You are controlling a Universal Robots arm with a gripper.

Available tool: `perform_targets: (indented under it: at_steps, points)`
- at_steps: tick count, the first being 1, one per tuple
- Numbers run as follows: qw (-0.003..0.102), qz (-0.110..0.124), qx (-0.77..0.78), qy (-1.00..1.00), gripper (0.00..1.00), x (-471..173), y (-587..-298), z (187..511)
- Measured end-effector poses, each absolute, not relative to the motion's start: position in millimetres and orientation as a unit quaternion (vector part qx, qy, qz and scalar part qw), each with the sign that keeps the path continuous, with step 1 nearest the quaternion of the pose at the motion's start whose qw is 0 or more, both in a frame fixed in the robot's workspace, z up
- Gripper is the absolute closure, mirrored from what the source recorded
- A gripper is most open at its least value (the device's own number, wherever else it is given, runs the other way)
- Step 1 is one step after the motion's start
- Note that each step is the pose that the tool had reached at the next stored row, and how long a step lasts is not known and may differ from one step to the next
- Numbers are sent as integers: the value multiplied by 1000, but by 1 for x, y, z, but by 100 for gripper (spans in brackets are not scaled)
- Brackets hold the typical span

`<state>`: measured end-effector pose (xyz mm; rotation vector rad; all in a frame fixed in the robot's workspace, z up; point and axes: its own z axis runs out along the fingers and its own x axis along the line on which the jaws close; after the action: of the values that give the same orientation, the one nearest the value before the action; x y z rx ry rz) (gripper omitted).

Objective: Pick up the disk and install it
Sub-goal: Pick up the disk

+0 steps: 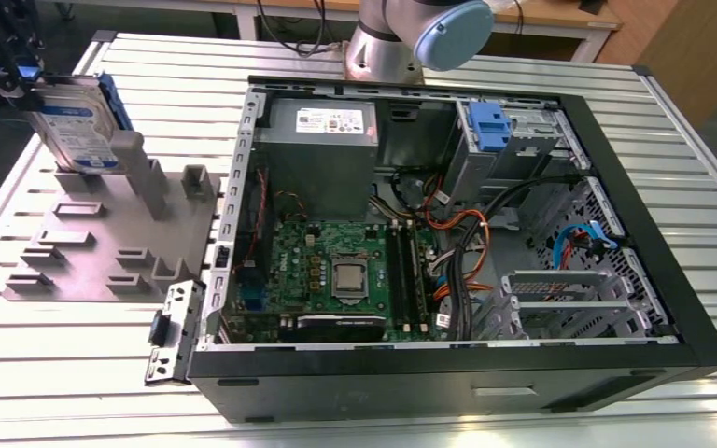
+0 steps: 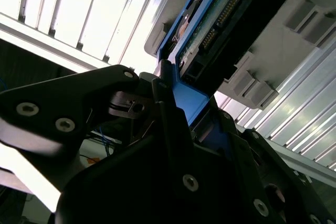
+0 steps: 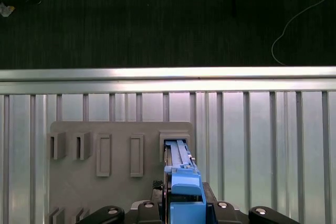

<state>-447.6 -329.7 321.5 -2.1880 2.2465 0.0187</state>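
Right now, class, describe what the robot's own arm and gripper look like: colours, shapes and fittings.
The silver-grey cylindrical metal arm carries a round pale-blue joint cap. The matte black angular gripper is built of flat plates fastened with small silver screws; its fingers are slim black bars.

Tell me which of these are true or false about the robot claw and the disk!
1. The claw pinches the disk by its blue frame. True.
2. The disk is already inside the computer case. False: it stands in the grey holder beside the case, on the exterior view's left.
3. The case is open, showing a green circuit board. True.
4. The disk lies flat on the table. False: it stands on its edge.
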Motion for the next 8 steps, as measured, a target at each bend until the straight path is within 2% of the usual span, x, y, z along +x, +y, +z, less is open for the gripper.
perform_targets:
  at_steps: [8]
  points:
    - [3,6,-698,716,64,-448,-330,324]
